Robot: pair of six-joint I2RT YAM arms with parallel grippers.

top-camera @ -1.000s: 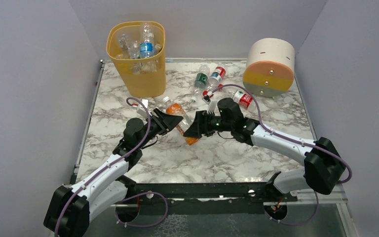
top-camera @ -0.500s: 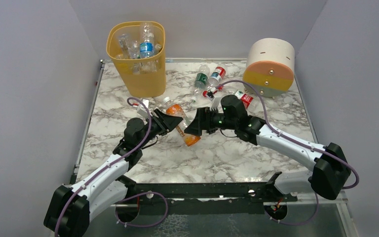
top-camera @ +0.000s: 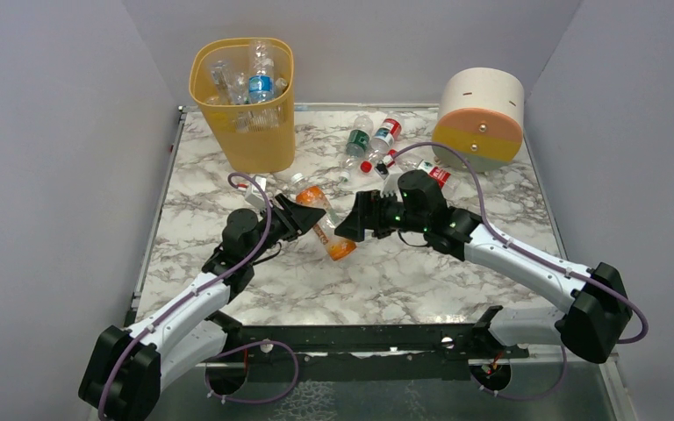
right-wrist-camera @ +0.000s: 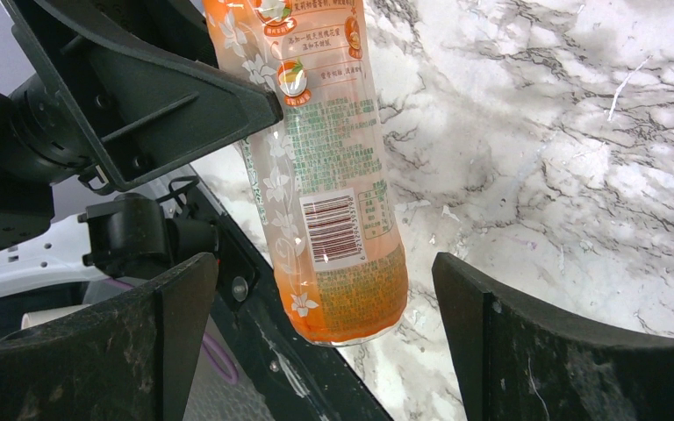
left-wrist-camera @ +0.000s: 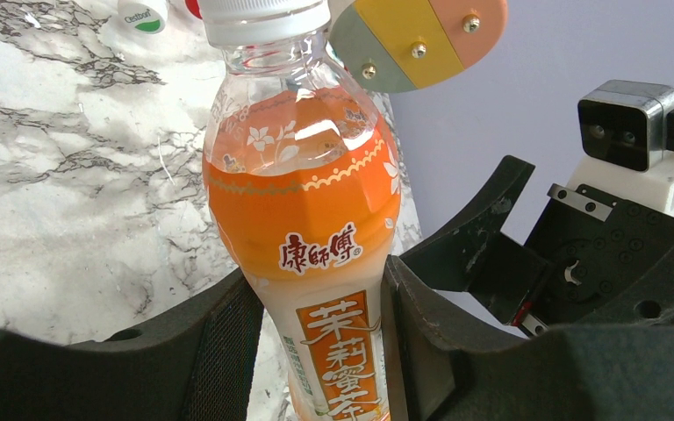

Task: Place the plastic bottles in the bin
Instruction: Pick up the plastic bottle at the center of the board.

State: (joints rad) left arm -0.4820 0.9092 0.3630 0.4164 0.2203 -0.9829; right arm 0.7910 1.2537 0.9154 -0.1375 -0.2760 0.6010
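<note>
My left gripper (top-camera: 307,219) is shut on an orange-labelled bottle (top-camera: 325,228) with a white cap, gripping it at mid-body (left-wrist-camera: 307,202). The bottle is tilted, with its base toward my right gripper (top-camera: 347,230). My right gripper is open in the right wrist view (right-wrist-camera: 325,298); its jaws stand wide either side of the bottle's base (right-wrist-camera: 338,219) without touching it. The yellow-orange bin (top-camera: 254,140) stands at the far left with several bottles (top-camera: 261,83) inside. Several more bottles (top-camera: 377,140) lie at the back of the table.
A round white, orange and grey drum (top-camera: 481,118) stands at the far right, also seen in the left wrist view (left-wrist-camera: 417,39). Grey walls close in the marble table (top-camera: 404,281) on three sides.
My right gripper has drawn back a little to the right, off the bottle's base. My left gripper has kept hold of the orange bottle, almost still.
</note>
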